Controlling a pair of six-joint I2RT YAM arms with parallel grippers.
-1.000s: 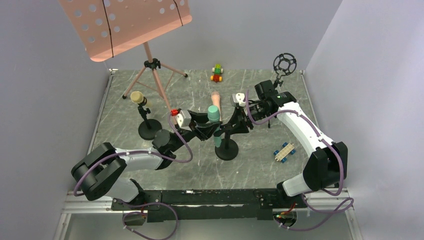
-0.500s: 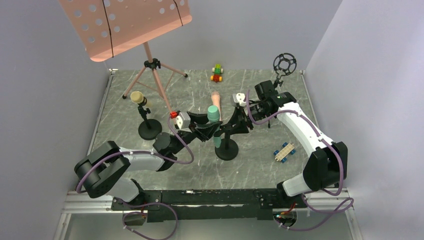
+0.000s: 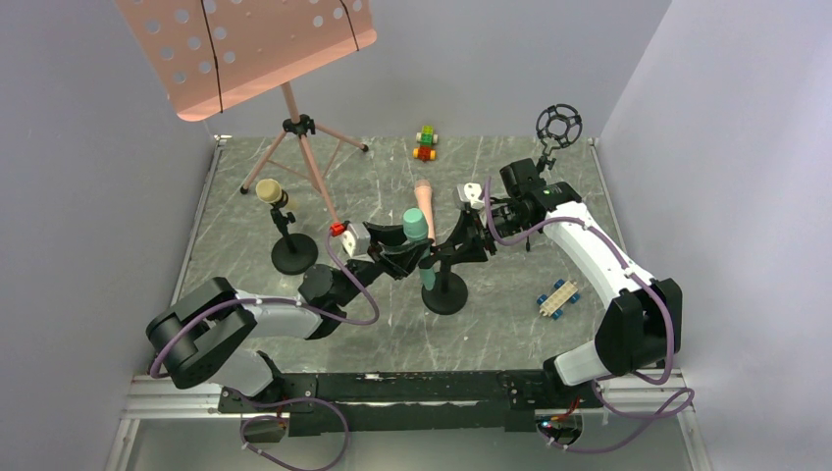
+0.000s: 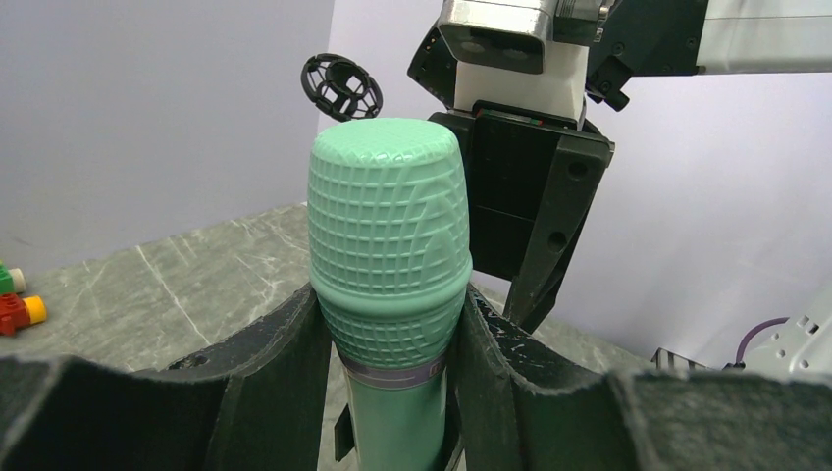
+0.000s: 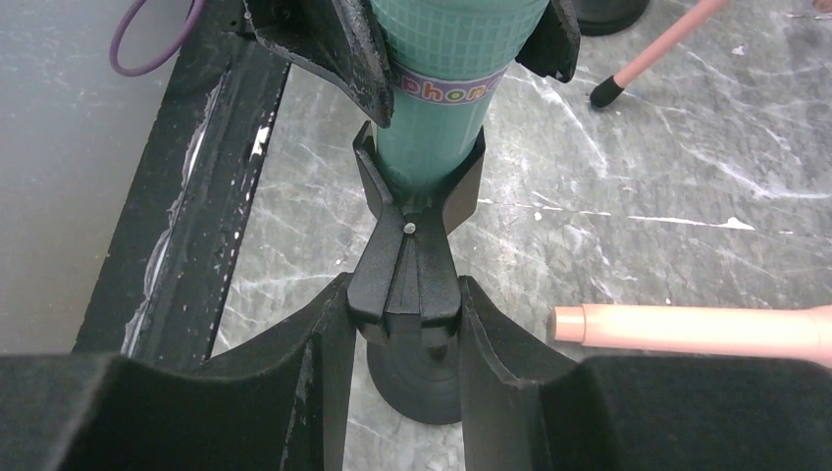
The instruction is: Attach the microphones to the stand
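At the centre of the top view, the left gripper point(image 4: 390, 353) is clamping, partly closed, around the teal-green microphone point(image 3: 416, 224) just under its head, the body sitting upright between the clip prongs of the stand point(image 3: 446, 294). The right gripper point(image 5: 402, 339) is pinching that clip's neck lower down. The pink microphone point(image 3: 424, 196) is lying on the desk point(image 3: 491, 324) just above them.

Between our black left fingers point(image 4: 285, 383) we see the teal-green microphone point(image 4: 388, 235), its head grid-patterned; between our right fingers point(image 5: 324, 373) the black stand point(image 5: 407, 285); beside them a salmon pink microphone point(image 5: 687, 331).
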